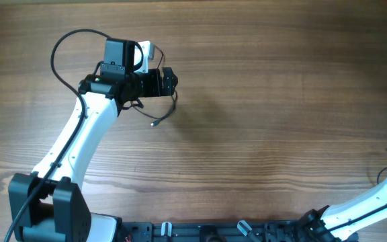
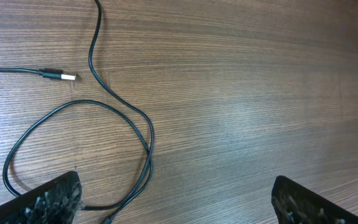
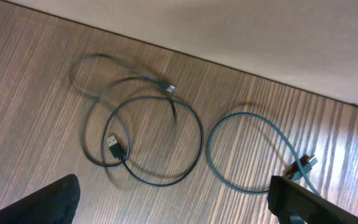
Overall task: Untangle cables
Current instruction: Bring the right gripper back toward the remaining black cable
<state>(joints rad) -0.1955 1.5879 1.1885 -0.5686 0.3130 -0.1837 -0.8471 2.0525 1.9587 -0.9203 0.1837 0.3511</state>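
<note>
Thin black cables [image 2: 149,140] lay looped on the wood-grain table [image 2: 260,93]; left gripper [image 2: 176,188] and right gripper [image 3: 173,190] hovered, jaws parted.

Cables [image 2: 149,134] black, plug tip [image 2: 69,77] silver; table [image 1: 281,101] brown woodgrain; left arm [image 1: 79,144] white-black.

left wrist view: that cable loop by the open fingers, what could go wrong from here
1. The cable crosses itself close to one finger of the left gripper. Closing there may pinch two strands and tighten the tangle.
2. It lies flat on the table, so the open fingers could scrape the wood or slip off it.
3. A plug lies loose nearby and might snag the loop if dragged.
</note>
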